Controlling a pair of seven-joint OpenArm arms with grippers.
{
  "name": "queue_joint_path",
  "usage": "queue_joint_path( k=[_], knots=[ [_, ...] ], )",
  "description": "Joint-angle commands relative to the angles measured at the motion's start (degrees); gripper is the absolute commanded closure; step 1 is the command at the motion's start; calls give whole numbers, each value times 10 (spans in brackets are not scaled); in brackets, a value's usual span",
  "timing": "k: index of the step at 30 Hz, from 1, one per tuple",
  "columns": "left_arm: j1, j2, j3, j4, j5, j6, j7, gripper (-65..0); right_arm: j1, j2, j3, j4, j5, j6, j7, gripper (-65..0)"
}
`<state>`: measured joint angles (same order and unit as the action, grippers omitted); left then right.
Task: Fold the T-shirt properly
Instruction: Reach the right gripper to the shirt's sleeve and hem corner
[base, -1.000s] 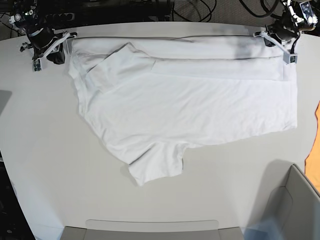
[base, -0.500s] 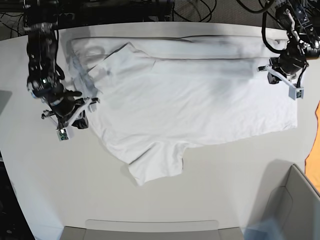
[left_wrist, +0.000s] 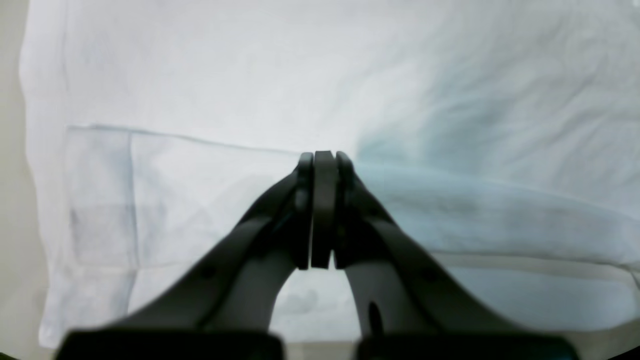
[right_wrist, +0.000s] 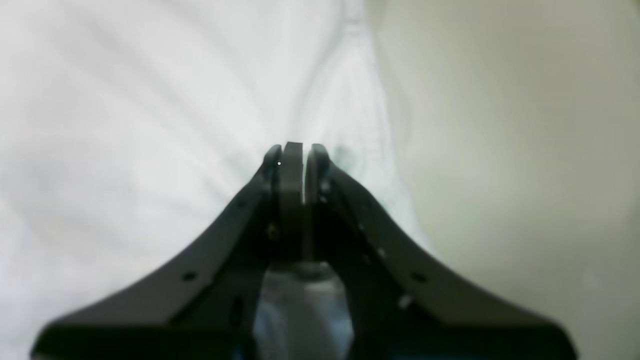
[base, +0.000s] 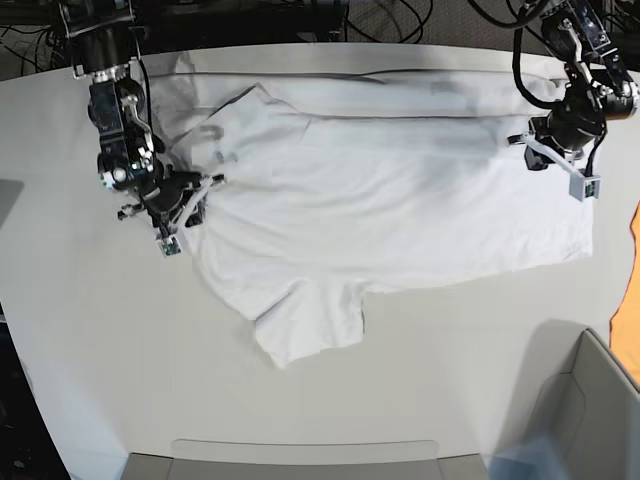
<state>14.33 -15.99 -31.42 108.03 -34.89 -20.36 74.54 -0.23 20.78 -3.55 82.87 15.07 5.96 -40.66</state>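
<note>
The white T-shirt (base: 380, 200) lies spread across the table with its far edge folded over in a long strip and one sleeve pointing to the front. My left gripper (base: 560, 160) is shut above the shirt's right end. In the left wrist view it (left_wrist: 322, 157) hovers over a folded layer of the shirt (left_wrist: 200, 75), with no cloth seen between the jaws. My right gripper (base: 188, 203) is shut at the shirt's left edge. In the right wrist view it (right_wrist: 295, 150) sits over the shirt's border (right_wrist: 125, 100), with bare table to its right.
An orange cloth (base: 632, 300) pokes in at the right edge. A grey box (base: 585, 410) stands at the front right and a grey tray rim (base: 300, 455) at the front. Cables lie behind the table.
Both arms have come forward from the far corners. The right gripper then moved back and inward onto the shirt's left edge, which has shifted inward. The left gripper has barely moved since half a second ago.
</note>
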Motion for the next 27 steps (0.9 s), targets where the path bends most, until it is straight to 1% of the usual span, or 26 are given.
queue_joint_path(
  k=[1, 3, 5, 8, 10, 12, 15, 17, 18, 21, 22, 25, 27],
  knots=[
    [-3, -9, -4, 9, -3, 0, -8, 0, -27, 11, 15, 28, -4, -1, -19, -26],
    [-7, -9, -4, 9, -3, 0, -9, 0, -74, 11, 52, 75, -4, -1, -23, -26],
    [-7, -8, -1, 9, -3, 0, -8, 0, -98, 11, 80, 103, -4, 0, -21, -26],
    [-8, -1, 0, 9, -4, 0, -7, 0, -102, 11, 98, 130, -4, 1, -18, -27],
    [-8, 2, 0, 9, -4, 0, -7, 0, -78, 12, 99, 148, -4, 1, -18, -46],
    [-8, 2, 0, 9, -4, 0, -7, 0, -46, 11, 100, 162, -4, 0, -18, -102],
    [-8, 3, 0, 9, -4, 0, -7, 0, 26, 7, 97, 153, -4, 1, -18, -226],
    [-8, 3, 0, 9, -4, 0, -7, 0, 88, 0, 85, 120, -4, 2, -18, -294],
    [-8, 3, 0, 9, -4, -1, -7, 0, 118, -1, 71, 97, -4, 2, -18, -305],
    [-8, 2, 0, 9, -4, -1, -7, 0, 220, -3, 21, -13, -4, 2, -17, -307],
    [-8, 3, 0, 9, -4, -1, -7, 0, 247, -10, 4, -56, -4, 2, -5, -307],
    [-7, 4, 0, 9, -4, -1, -7, 0, 324, -31, -50, -215, -5, 2, 87, -307],
    [-7, 4, 0, 9, -4, -1, -7, 0, 361, -42, -80, -309, -5, 2, 133, -307]
  ],
)
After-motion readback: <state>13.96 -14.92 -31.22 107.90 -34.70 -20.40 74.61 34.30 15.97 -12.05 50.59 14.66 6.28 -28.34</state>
